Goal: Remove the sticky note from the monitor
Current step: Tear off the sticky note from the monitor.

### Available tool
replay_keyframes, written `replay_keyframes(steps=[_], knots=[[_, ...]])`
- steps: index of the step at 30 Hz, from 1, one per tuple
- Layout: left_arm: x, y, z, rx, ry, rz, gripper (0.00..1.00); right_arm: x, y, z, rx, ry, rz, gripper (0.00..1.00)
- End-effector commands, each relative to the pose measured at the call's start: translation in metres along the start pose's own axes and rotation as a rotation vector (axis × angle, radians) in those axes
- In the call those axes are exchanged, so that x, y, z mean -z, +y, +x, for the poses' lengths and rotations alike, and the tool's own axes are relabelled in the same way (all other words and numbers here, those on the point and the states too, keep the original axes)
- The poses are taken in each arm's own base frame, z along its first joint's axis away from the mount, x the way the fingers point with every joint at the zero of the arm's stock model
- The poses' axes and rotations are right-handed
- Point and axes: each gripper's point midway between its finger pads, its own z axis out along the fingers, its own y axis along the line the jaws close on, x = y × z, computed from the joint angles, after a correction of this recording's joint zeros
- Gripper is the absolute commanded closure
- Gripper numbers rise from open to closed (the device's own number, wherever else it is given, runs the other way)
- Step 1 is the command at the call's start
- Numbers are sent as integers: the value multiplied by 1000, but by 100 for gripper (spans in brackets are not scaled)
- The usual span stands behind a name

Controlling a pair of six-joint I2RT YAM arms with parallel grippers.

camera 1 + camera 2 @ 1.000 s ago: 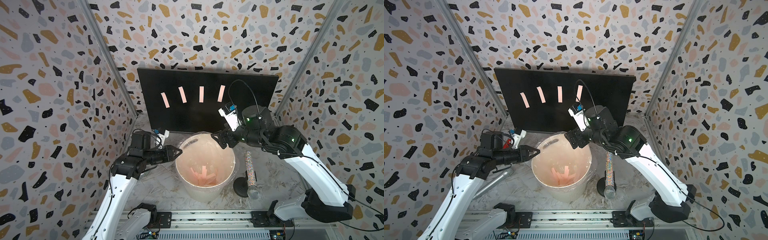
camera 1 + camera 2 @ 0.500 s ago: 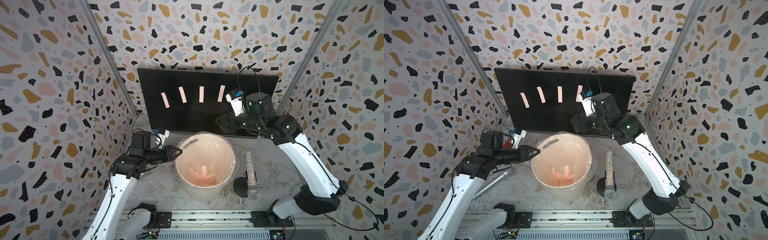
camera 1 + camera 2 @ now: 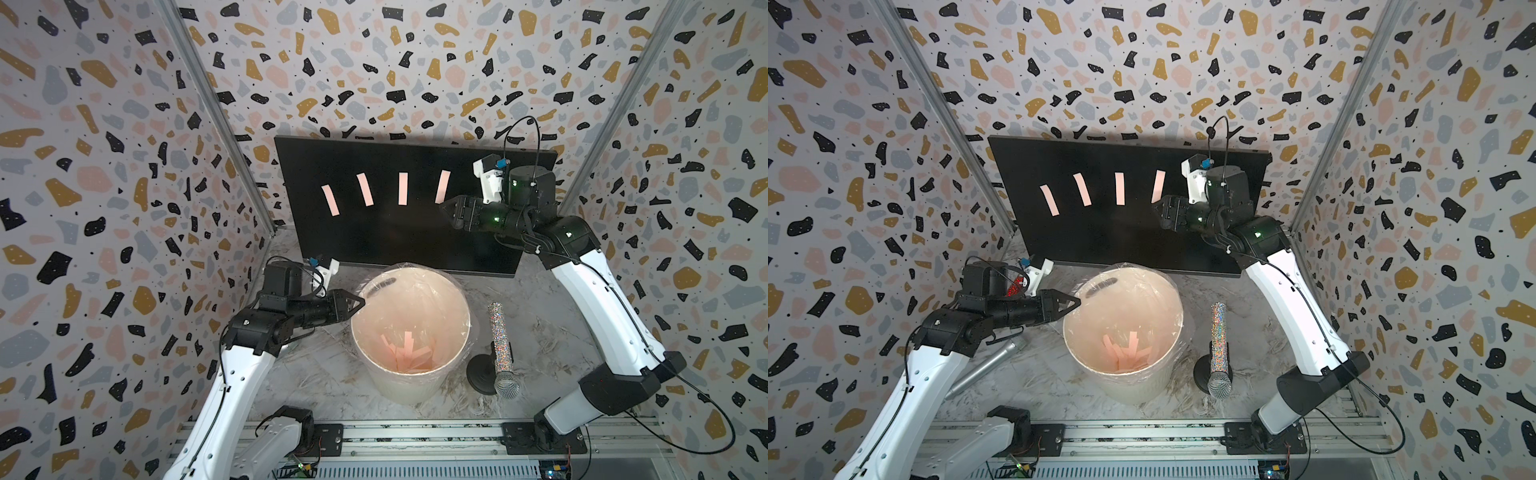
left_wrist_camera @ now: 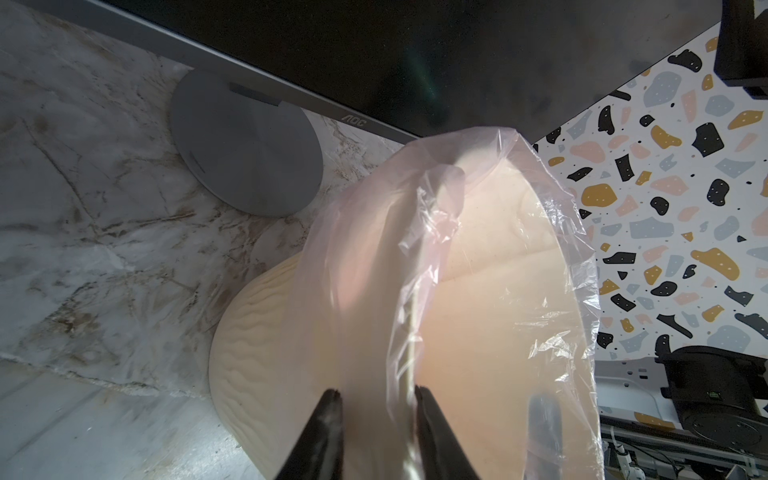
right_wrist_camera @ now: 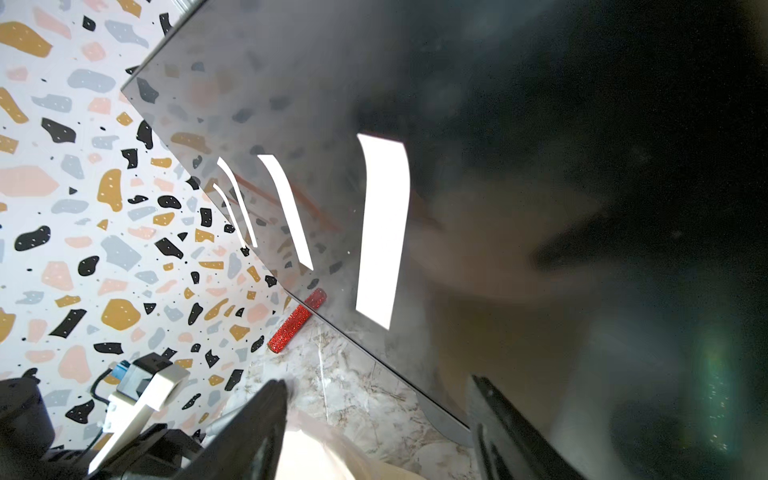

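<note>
left arm's [image 3: 232,386] bent at the elbow, forearm about level, left gripper [image 3: 360,300] with its jaws parted just a bit. right arm [image 3: 598,307] is raised and reaching up and back, right gripper [image 3: 444,206] with jaws spread wide, nothing between them

Glossy monitor [image 3: 415,241], marbled table [image 3: 316,374].

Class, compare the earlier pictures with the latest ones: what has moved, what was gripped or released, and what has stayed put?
The right gripper rose from above the white lined bucket to the black flat monitor, beside the rightmost pink sticky note; its jaws are open, nothing held. Unchanged: four notes on the screen, the left gripper shut on the bucket's plastic liner, and the glittery microphone.
</note>
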Motion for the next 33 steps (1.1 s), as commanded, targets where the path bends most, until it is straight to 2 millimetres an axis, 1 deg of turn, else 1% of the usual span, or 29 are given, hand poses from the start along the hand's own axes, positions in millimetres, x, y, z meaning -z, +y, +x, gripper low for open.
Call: replay_keyframes(steps=[1, 8, 21, 30, 33], knots=[[1, -1, 0, -11, 11, -5, 70, 0, 9, -15, -57, -47, -72, 29], [-3, 2, 2, -5, 16, -8, 70, -12, 4, -20, -101, -57, -95, 34], [-4, 3, 2, -6, 17, -1, 70, -31, 3, -25, -145, -73, -124, 44], [-5, 2, 1, -9, 16, 6, 70, -37, 3, -29, -156, -84, -137, 57], [-6, 2, 1, -9, 17, 8, 70, -37, 3, -29, -157, -85, -139, 64]])
